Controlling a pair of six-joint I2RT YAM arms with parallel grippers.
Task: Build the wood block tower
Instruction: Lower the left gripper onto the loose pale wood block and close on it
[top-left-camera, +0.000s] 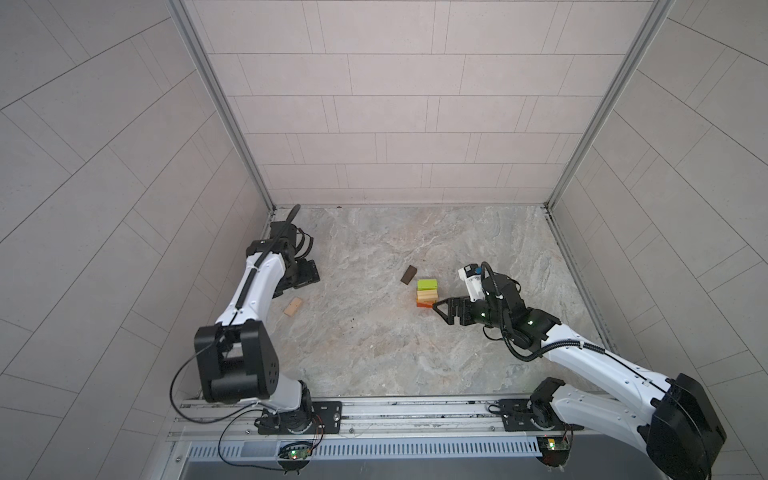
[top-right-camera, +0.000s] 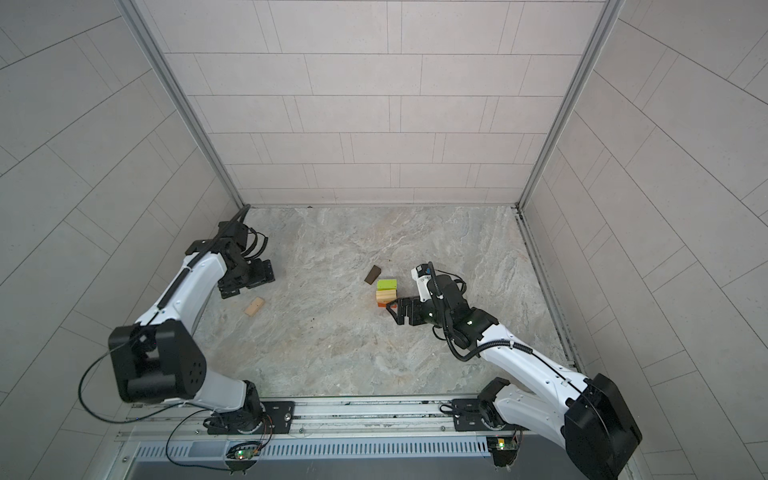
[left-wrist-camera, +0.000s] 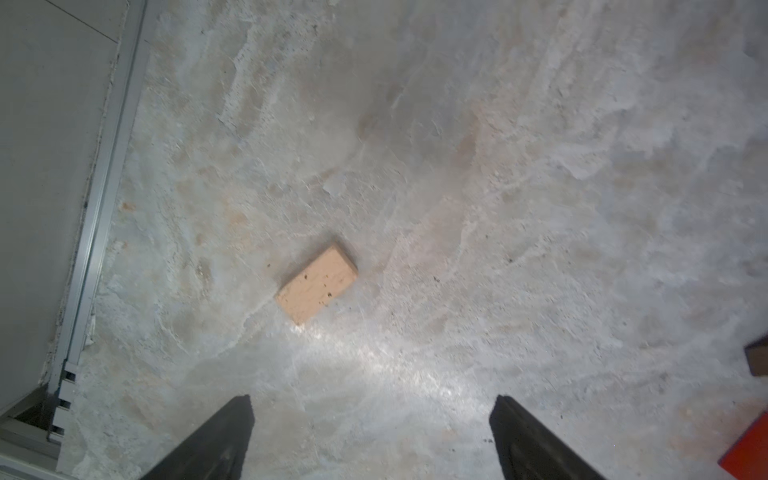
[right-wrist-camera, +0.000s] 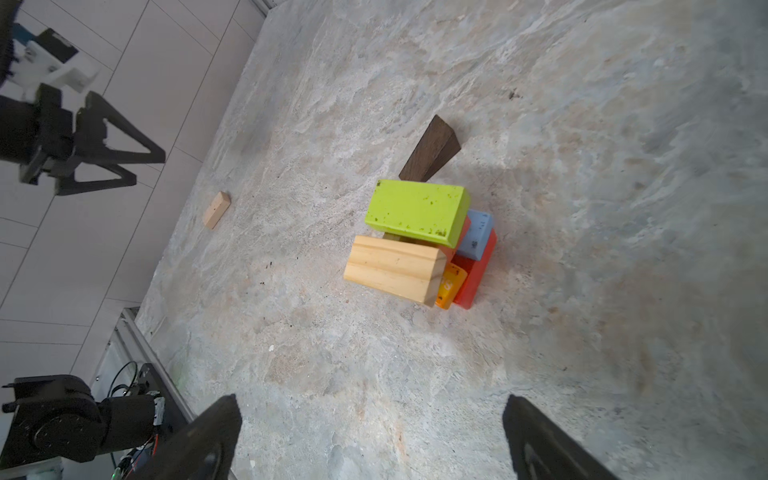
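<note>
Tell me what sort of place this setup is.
Most likely a robot test cell, not a home or workshop: two arms bolted to a metal rail, tiled panel walls enclosing a stone-patterned table, and only a small tower plus stray blocks as props.

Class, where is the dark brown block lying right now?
In both top views the dark brown block lies loose on the marble floor, just behind and left of the tower, near the centre.

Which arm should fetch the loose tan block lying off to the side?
Probably left: its open, empty claw hovers near the tan block. The right claw, open too, sits by the tower, farther away.
</note>
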